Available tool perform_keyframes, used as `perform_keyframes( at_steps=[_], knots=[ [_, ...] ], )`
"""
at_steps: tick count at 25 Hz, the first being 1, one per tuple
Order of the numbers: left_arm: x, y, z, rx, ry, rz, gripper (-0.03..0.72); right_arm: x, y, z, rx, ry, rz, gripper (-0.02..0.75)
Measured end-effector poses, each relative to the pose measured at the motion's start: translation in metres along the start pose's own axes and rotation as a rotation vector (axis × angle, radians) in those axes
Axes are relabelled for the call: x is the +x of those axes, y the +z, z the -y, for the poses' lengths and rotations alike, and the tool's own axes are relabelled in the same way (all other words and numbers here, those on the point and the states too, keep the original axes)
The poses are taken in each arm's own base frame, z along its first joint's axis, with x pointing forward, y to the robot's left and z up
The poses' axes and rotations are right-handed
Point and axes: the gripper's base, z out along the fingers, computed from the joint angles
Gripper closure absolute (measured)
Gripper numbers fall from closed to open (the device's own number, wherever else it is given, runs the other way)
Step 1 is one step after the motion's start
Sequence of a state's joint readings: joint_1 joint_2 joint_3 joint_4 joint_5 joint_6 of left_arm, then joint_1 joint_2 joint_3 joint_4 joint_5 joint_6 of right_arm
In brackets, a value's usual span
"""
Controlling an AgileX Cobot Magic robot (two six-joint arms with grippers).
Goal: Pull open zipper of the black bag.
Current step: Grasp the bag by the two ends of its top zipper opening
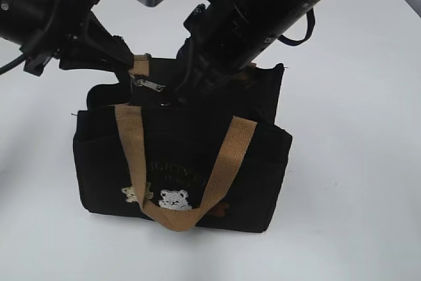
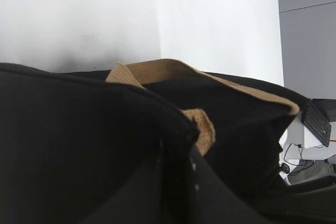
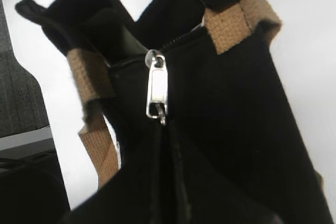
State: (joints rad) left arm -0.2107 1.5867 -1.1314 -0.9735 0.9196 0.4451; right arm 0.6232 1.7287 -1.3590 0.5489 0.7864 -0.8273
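1. The small boxy black fabric bag (image 1: 184, 162) stands upright on the plain white table (image 1: 355, 182), roughly in the middle of the exterior view, its front face turned toward the camera
2. Its cloth is matte and soft, with sagging corners; one tan woven webbing handle (image 1: 177, 218) droops in a loop down the front, and little white embroidered bears (image 1: 174, 199) and faint lettering sit low on that face
3. The black zipper line (image 3: 173, 40) runs along the bag's top edge; its small silver metal pull tab (image 3: 156, 85), flat, oblong and glossy, hangs just under the slider in the right wrist view and lies on the top at the left in the exterior view (image 1: 148, 84)
4. A second tan webbing strap (image 3: 233, 22) is stitched beside the zip, coarse in weave with a frayed cut end
5. The left pincer (image 1: 125, 64) comes in from the left to the bag's upper left corner, nearly shut and seemingly nipping the fabric edge beside the tan strap, though its tips are hidden against the black cloth
6. The right pincer (image 1: 181, 93) reaches down from above onto the bag's top, just right of the pull tab; it is pressed together, and whether it pinches anything cannot be told
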Motion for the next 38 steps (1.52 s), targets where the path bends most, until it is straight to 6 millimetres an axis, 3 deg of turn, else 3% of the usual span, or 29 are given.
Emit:
perform_keyframes(
  at_steps=[4, 12, 14, 18, 21, 30, 38],
  knots=[
    [0.001, -0.001, 0.0, -0.002, 0.004, 0.001, 0.659, -0.001, 0.001, -0.001, -0.013, -0.001, 0.012, 0.725],
    [0.002, -0.002, 0.001, 0.003, 0.013, -0.006, 0.659, -0.007, 0.005, -0.012, -0.054, -0.119, 0.044, 0.61],
    [0.002, -0.002, 0.002, 0.004, 0.013, -0.007, 0.659, -0.008, 0.006, -0.013, -0.053, -0.123, 0.048, 0.625],
    [0.002, -0.002, 0.001, 0.002, 0.014, -0.008, 0.659, -0.008, 0.006, -0.013, -0.05, -0.127, 0.049, 0.731],
    [0.002, -0.002, 0.001, -0.002, 0.019, -0.01, 0.659, -0.008, 0.005, -0.014, -0.049, -0.129, 0.051, 0.738],
    [0.004, -0.002, 0.007, 0.04, 0.003, -0.028, 0.659, -0.001, -0.034, -0.007, 0.024, -0.016, -0.011, 0.738],
    [0.005, -0.002, 0.005, 0.022, 0.013, -0.036, 0.659, 0.014, -0.051, 0.003, 0.035, 0.099, -0.106, 0.738]
  ],
)
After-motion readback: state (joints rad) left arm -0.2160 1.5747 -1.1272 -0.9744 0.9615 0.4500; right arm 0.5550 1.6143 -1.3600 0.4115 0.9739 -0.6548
